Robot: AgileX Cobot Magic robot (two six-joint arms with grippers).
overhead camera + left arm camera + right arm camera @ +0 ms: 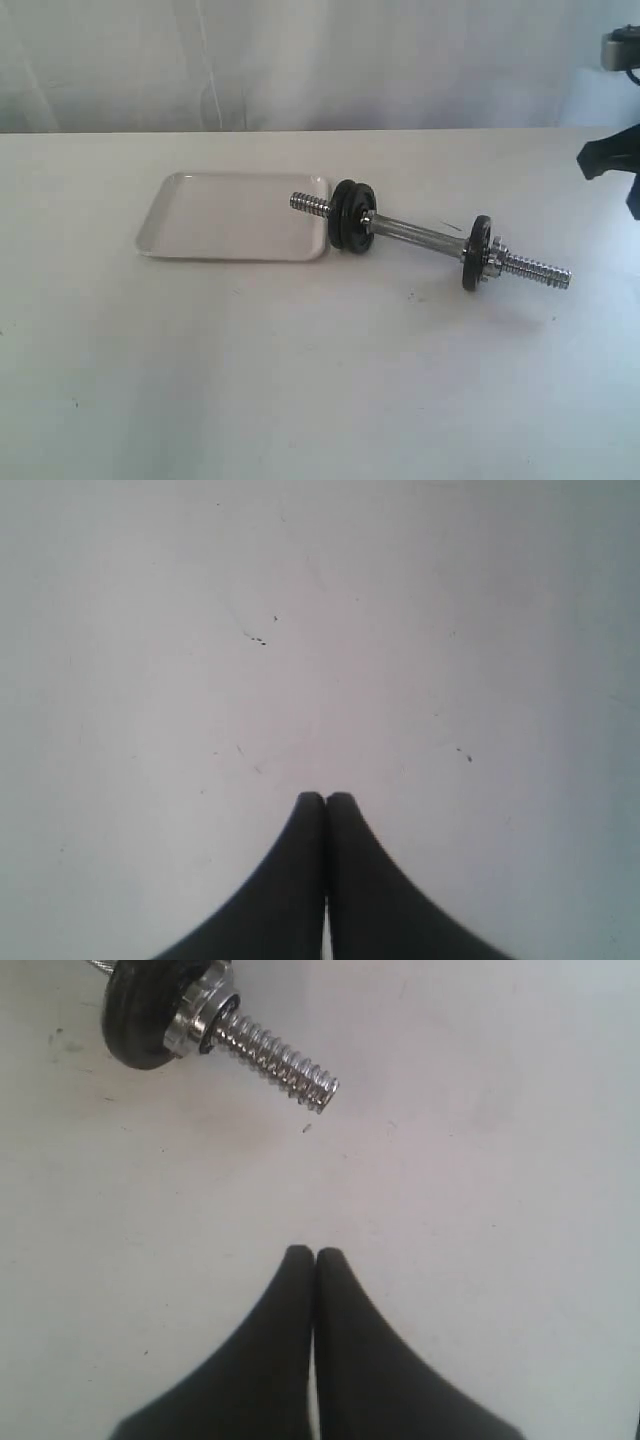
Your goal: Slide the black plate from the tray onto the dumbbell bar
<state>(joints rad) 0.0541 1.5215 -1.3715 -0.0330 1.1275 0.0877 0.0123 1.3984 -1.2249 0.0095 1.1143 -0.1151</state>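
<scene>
Both hands (326, 798) (314, 1252) closed; plate (346, 213) seemingly on bar (420, 237).

Soft, bright, even light washed out my views; the dumbbell bar (420, 235) cast only a faint shadow, glinting slightly, and my wrist pictures looked hazy.

The left claw (325, 798) hangs with its two black fingers pressed together, tips touching. Beyond the claw spreads pale counter (130, 700), with a few tiny dark specks (259, 639) scattered past its tips.
</scene>
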